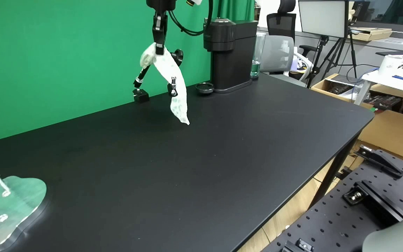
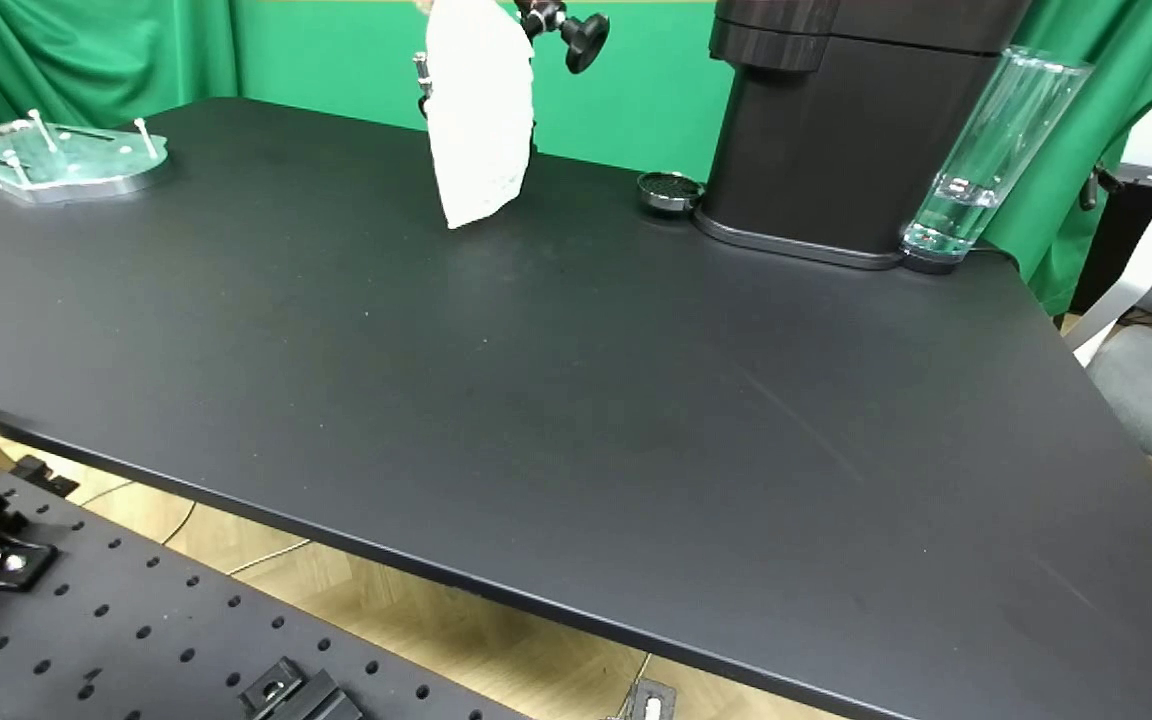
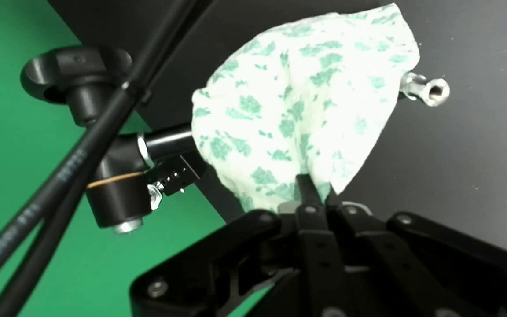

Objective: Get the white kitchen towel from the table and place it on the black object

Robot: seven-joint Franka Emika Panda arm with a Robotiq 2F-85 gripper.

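The white towel with green floral print (image 1: 178, 94) hangs from my gripper (image 1: 159, 49) above the table. My gripper, in the wrist view (image 3: 317, 187), is shut on the towel's gathered upper part. The black jointed stand (image 1: 141, 95) stands near the table's back edge. In the wrist view, the stand's black rod (image 3: 170, 141) goes under the towel (image 3: 288, 101) on one side, and a silver end shows on the other. Whether the towel rests on the stand or hangs just above it, I cannot tell. An exterior view shows the towel (image 2: 481, 110) but not the gripper.
A black coffee machine (image 1: 234, 56) with a clear water tank (image 1: 257, 56) stands at the table's back. A small round black dish (image 1: 205, 88) is beside it. A green clear plate with white pegs (image 1: 23, 196) lies at another table end. Black cables (image 3: 82, 167) cross the wrist view.
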